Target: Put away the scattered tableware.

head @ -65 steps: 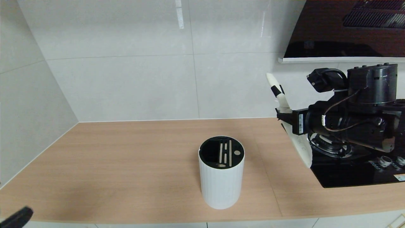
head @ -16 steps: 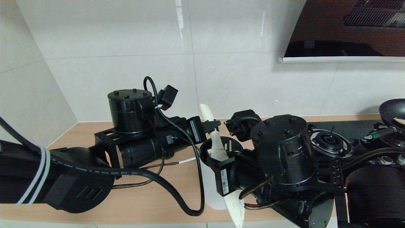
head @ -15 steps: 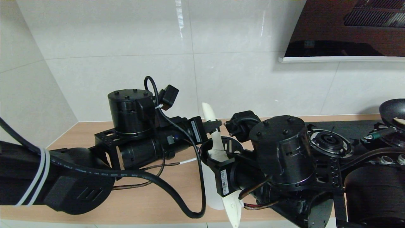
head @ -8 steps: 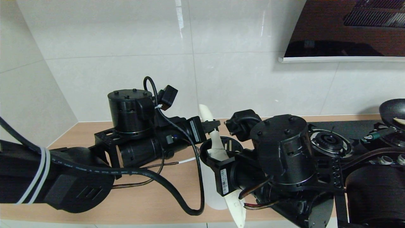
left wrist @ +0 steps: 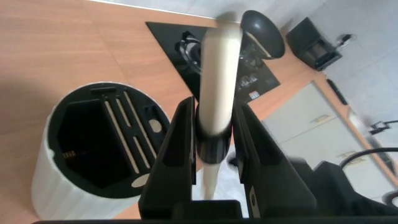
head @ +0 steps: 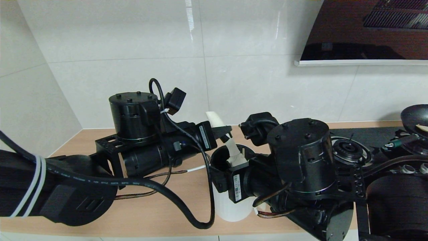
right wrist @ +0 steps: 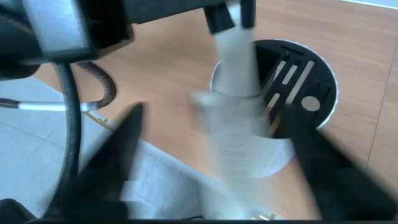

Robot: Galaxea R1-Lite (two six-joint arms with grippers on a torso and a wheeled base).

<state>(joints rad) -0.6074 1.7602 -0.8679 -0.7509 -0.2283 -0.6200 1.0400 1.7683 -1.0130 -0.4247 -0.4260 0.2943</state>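
The left claw clamps a cream knife at its black band; the right claw gapes apart. The knife tilts over a white holder, mid-frame.

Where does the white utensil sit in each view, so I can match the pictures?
Head view: white utensil at centre, tilted over the white holder.
Left wrist view: utensil mid-picture, clamped in the left gripper.
Right wrist view: utensil blurred, above the holder.
Shared landmark: the holder.
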